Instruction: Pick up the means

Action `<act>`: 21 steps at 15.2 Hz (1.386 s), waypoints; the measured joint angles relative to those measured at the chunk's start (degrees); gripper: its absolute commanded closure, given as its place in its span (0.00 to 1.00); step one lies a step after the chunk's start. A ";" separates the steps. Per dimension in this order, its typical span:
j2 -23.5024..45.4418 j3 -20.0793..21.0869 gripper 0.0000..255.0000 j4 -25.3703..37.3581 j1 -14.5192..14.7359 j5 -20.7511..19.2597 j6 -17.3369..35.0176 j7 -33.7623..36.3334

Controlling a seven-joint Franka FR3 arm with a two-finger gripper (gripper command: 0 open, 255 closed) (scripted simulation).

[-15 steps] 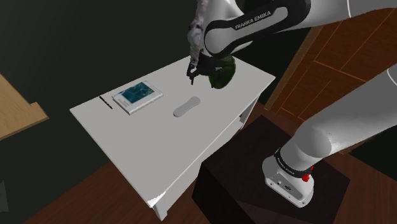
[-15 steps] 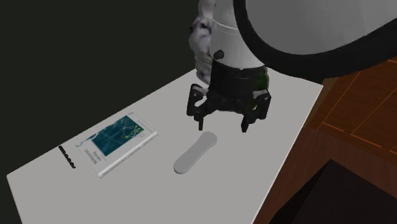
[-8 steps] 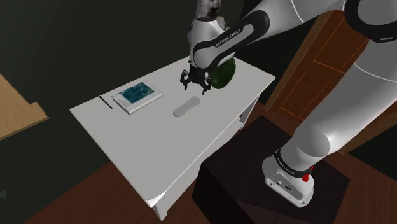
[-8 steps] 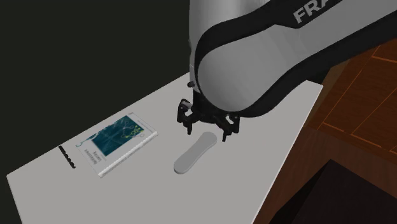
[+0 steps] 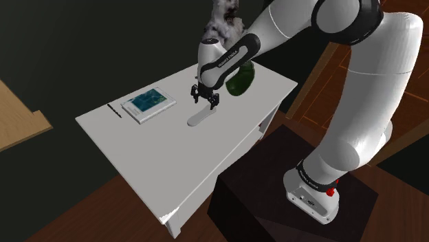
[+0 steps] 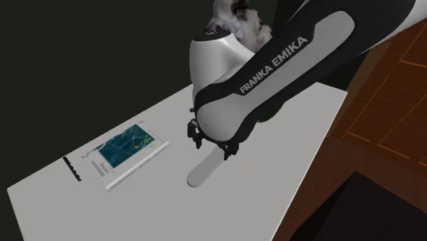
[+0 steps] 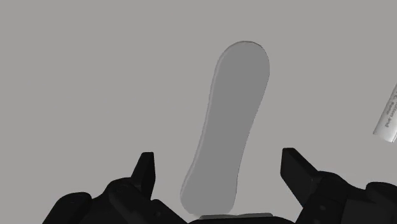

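Both fingers (image 7: pixel 145 170) straddle grey bar (image 7: pixel 232 114), w/o contact.

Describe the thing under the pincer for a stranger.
On the white table beside the robot's stand, under the open pincer, lies a flat grey bar with rounded ends. It is plain and long, unlike the picture-covered book and the dark green thing nearby.

Your pincer (image 7: pixel 219 162) stands over the table (image 5: pixel 151 158), the flat bar (image 7: pixel 232 121) lying under it between its tips; the book (image 5: pixel 148 103) lies apart, on the shoulder view's left.
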 measured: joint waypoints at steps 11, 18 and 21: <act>14.35 -5.04 0.00 9.28 3.09 -1.87 4.23 8.49; 15.94 -5.44 1.00 9.66 3.37 -2.22 5.48 8.77; 15.94 -5.45 1.00 9.65 3.36 -2.23 5.50 8.77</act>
